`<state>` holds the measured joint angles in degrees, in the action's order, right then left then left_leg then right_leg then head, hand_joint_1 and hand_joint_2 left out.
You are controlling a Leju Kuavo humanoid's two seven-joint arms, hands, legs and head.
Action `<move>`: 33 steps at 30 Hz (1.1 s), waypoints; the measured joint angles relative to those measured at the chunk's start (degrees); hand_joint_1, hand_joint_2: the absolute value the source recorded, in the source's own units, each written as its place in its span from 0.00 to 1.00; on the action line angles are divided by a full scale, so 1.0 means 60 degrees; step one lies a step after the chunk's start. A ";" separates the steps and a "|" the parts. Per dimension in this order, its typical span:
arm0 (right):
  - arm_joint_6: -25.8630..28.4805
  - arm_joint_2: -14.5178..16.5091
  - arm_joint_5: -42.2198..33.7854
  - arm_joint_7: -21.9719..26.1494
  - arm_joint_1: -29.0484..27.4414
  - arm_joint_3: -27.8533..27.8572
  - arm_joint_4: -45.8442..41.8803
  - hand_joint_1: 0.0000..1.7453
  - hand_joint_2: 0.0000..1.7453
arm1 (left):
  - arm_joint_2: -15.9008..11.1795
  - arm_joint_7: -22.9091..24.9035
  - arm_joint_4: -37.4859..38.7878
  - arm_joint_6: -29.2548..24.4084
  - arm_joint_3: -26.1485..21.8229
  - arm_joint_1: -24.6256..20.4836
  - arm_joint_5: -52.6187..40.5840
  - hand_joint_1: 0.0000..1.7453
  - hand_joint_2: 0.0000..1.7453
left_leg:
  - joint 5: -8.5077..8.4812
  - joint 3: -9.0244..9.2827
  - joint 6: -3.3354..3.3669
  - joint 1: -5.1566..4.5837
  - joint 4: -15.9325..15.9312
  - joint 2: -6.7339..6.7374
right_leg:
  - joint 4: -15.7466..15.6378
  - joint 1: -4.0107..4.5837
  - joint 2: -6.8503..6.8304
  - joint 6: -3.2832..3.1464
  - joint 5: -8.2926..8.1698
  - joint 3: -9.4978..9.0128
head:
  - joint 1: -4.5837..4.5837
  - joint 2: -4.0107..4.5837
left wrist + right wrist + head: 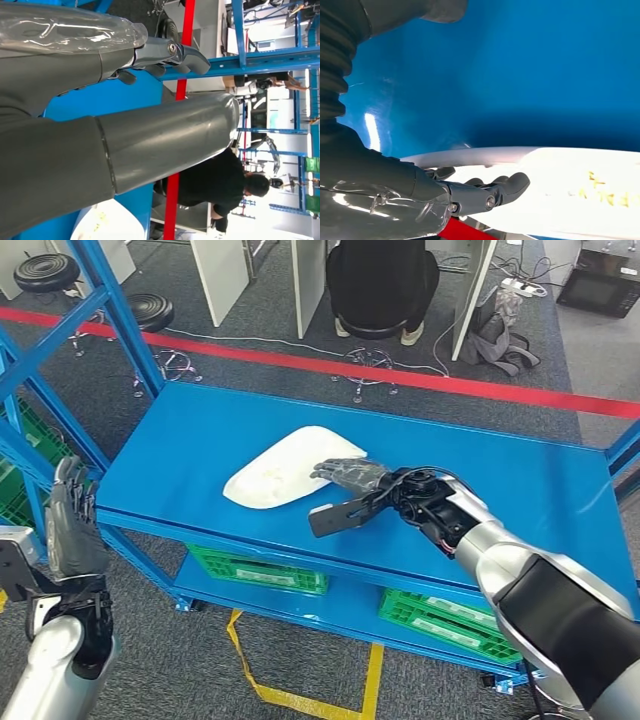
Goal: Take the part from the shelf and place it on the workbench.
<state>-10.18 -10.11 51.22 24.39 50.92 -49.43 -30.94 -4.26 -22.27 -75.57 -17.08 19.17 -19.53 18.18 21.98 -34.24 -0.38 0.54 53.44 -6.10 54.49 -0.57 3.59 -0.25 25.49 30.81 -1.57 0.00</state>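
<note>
Slippage is the main risk here. Nearest, the left hand (70, 525) hangs off the blue shelf's (189, 440) corner, fingers apart, holding nothing. Further out, the right hand (349, 492) reaches over the shelf; its fingers (508, 184) lie on the near edge of the white part (283, 468), thumb apart below, not visibly clamped. The part lies flat just beyond the palm. Closing on so thin and smooth an edge could push it away instead of lifting it.
</note>
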 joint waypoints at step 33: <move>0.1199 0.0046 0.0744 -0.0204 0.0805 0.0082 0.1223 0.00 1.00 | 0.0051 -0.0159 0.0239 0.0048 0.0000 -0.0018 -0.0146 0.00 0.00 | 0.0000 0.0001 0.0000 0.0000 0.0001 0.0001 | 0.0000 0.0000 0.0003 0.0000 0.0000 -0.0002 | 0.0001 0.0000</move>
<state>-2.98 -9.83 55.68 23.17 55.76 -48.94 -23.60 -3.96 -23.23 -74.14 -16.79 19.17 -19.64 17.31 21.98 -34.23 -0.38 0.54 53.45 -6.10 54.49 -0.56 3.61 -0.25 25.49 30.80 -1.56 0.00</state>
